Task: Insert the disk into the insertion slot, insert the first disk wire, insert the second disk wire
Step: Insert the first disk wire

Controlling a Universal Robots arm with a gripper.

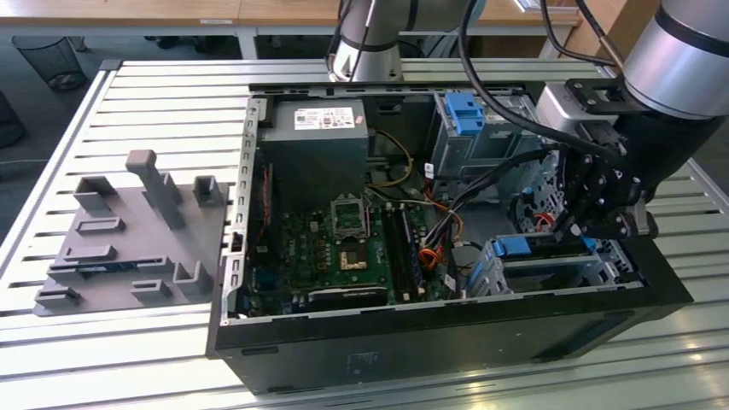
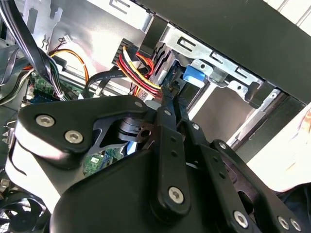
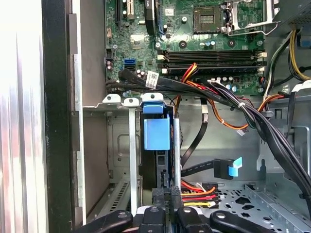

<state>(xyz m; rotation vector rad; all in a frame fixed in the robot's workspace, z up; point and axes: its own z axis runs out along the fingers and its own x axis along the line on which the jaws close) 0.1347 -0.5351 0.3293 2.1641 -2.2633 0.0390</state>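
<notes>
The disk [image 3: 156, 133], in its bright blue caddy, sits edge-on inside the insertion slot [image 3: 121, 145]. In the exterior view the disk [image 1: 530, 246] lies in the silver cage [image 1: 569, 272] at the case's near right corner. My gripper [image 3: 165, 198] is at the disk's rear edge, its fingers close together and shut on the connector of a red, yellow and black wire bundle [image 3: 199, 193]. In the second wrist view the gripper [image 2: 167, 92] meets the same wires [image 2: 138, 73] beside the blue caddy tab [image 2: 194, 75]. A black cable with a blue plug [image 3: 227, 167] hangs loose nearby.
The open computer case [image 1: 456, 316] holds a green motherboard [image 1: 341, 248], a power supply [image 1: 313, 137] and a taller cage with a blue latch [image 1: 462, 111]. Thick black cables [image 3: 262, 126] cross above the disk. A grey fixture plate [image 1: 125, 239] lies on the slatted table at the exterior view's left.
</notes>
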